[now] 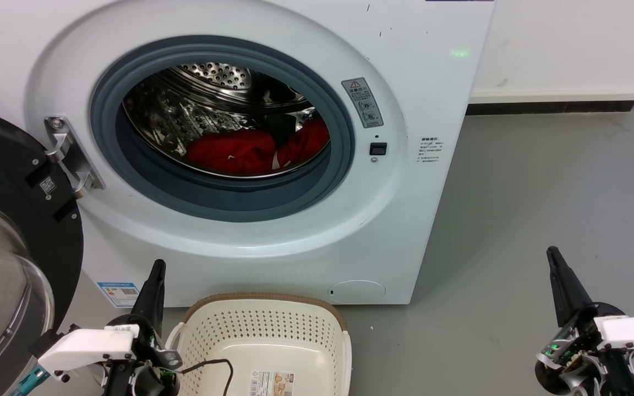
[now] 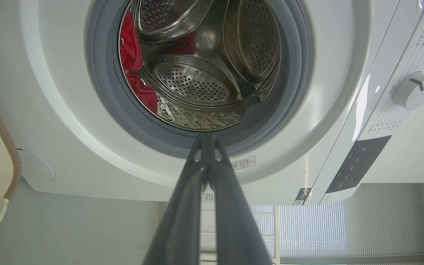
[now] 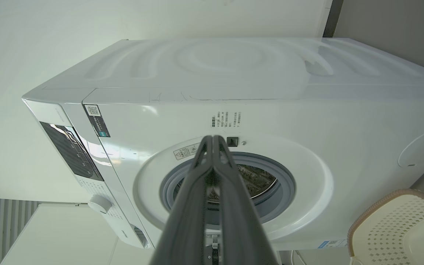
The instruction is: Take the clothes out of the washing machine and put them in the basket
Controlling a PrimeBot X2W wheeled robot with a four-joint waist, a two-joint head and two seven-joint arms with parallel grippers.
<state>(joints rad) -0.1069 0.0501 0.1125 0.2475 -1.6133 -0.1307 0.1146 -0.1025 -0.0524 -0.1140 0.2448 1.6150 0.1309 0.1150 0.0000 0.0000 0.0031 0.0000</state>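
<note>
The white washing machine (image 1: 416,82) stands ahead with its black-rimmed glass door (image 1: 14,258) swung open to the left. Red clothes (image 1: 240,151) lie at the bottom of the steel drum, also seen as red clothes (image 2: 131,48) in the left wrist view. The cream basket (image 1: 264,335) sits on the floor right in front of the machine, with nothing in it but a label and a dark cable over its near edge. My left gripper (image 1: 157,268) is shut beside the basket's left rim, fingertips pressed together. My right gripper (image 1: 552,254) is shut, low over the floor at the right.
Grey floor (image 1: 542,192) stretches to the right of the machine up to a white wall with a dark skirting (image 1: 553,107). The open door blocks the left side. In the right wrist view the basket (image 3: 392,228) shows at the lower right.
</note>
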